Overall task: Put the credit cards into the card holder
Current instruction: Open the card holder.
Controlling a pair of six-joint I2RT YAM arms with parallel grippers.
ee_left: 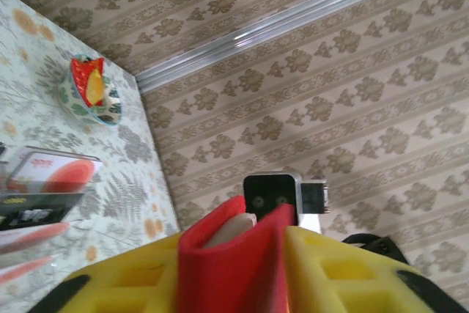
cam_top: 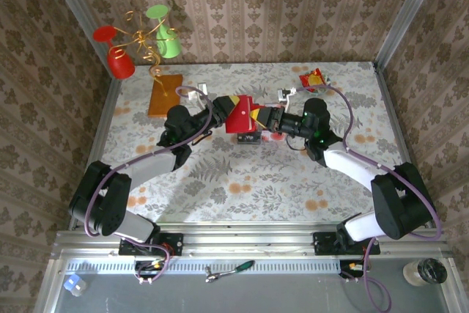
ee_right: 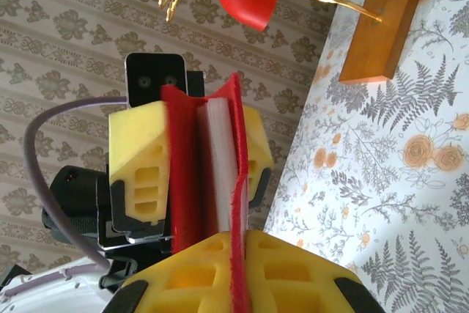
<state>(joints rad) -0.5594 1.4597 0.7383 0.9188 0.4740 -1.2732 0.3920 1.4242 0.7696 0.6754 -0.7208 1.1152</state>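
the card holder is bright red with a white layer inside. the left gripper and right gripper have yellow pads. a card is pale with a red blotch. the tablecloth is pale with orange flowers and grey-green ferns. the walls are beige with brown damask stripes. the block is orange-brown.

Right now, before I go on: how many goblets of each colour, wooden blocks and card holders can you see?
Red goblet: 1
Green goblet: 1
Orange-brown block: 1
Red card holder: 1
Total: 4
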